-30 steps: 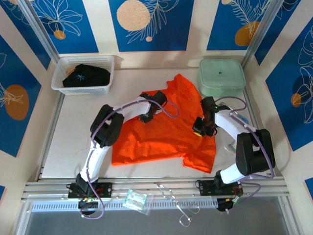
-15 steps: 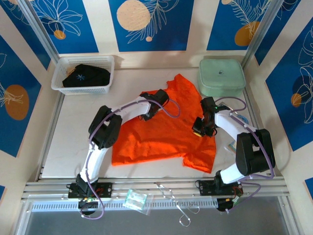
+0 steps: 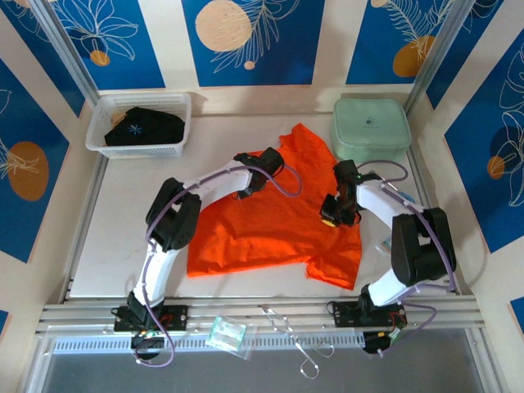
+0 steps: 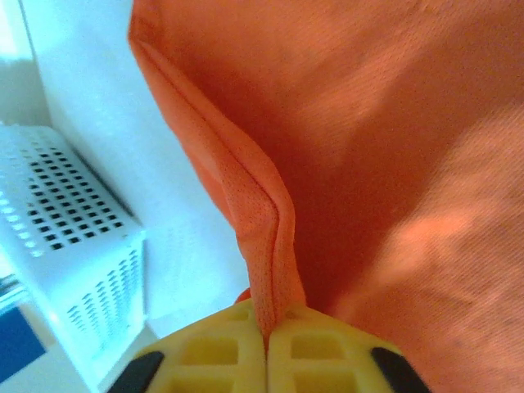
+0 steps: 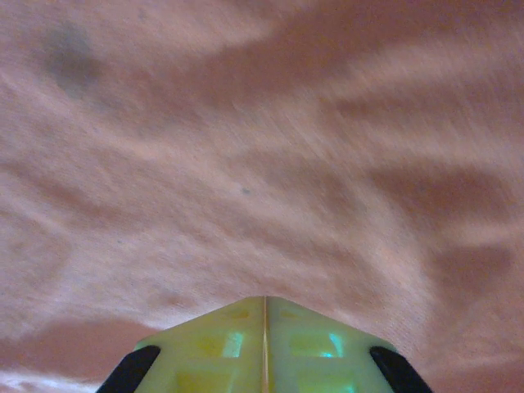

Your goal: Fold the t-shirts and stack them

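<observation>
The bright orange t-shirt [image 3: 270, 225] lies spread across the middle of the table, one sleeve pointing to the back. My left gripper [image 3: 248, 188] sits at the shirt's upper left edge. In the left wrist view its yellow fingers [image 4: 221, 352] are shut on a raised fold of the orange t-shirt [image 4: 262, 213]. My right gripper [image 3: 331, 218] is over the shirt's right side. Its yellow fingers [image 5: 221, 344] are nearly shut over the orange cloth [image 5: 262, 164]. The black t-shirt [image 3: 143, 127] with a light-blue mark lies in the basket.
The white mesh basket [image 3: 176, 100] stands at the back left, and its wall [image 4: 74, 246] is close to my left gripper. A pale green lidded box [image 3: 370, 127] sits at the back right. A small plastic bag [image 3: 228, 334] and wire hangers [image 3: 291, 340] lie on the front rail.
The left wrist has shifted slightly toward the back, still pinching the orange shirt, and the right has barely moved.
</observation>
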Tool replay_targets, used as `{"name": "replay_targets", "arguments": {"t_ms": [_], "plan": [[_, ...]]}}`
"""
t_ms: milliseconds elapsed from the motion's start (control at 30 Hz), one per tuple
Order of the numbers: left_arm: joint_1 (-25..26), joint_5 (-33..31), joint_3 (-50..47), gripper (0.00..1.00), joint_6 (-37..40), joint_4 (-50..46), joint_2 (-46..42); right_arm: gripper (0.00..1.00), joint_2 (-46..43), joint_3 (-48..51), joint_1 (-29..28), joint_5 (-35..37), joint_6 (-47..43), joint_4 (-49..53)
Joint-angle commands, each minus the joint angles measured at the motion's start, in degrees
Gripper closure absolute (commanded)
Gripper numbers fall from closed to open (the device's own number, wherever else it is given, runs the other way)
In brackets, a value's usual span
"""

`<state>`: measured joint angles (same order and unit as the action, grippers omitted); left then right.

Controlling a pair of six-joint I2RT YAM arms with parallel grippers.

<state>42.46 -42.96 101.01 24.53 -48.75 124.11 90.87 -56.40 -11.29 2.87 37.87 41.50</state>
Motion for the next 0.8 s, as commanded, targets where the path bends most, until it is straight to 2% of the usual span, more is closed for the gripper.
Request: {"name": "replay_targets", "arguments": {"t_ms": [0, 233, 333, 500, 600, 767], "plan": [[-0.41, -5.37, 1.56, 0.99, 1.04, -1.15, -4.01, 0.87, 4.17, -10.35, 0.01, 1.50, -5.79, 1.99], [-6.52, -7.78, 4.87, 1.00, -3.33, 0.76, -4.93, 0.78, 23.59, -41.33, 0.88, 7.63, -16.93, 9.20], [-9.85, -5.50, 6.47, 1.00, -5.57, 1.83, -4.59, 0.70, 33.02, -53.67, 1.18, 7.54, -20.38, 11.72], [-14.57, 2.04, 7.53, 1.00, -8.72, 3.54, -4.23, 0.57, 46.41, -71.53, 1.10, 9.20, -24.67, 16.00], [-16.03, 5.90, 7.39, 1.00, -10.20, 4.42, -4.06, 0.56, 52.89, -80.29, 1.15, 10.30, -26.66, 18.38], [-16.52, 8.65, 6.40, 1.00, -11.92, 5.74, -3.79, 0.58, 61.42, -91.70, 1.31, 9.53, -27.05, 23.80]]}}
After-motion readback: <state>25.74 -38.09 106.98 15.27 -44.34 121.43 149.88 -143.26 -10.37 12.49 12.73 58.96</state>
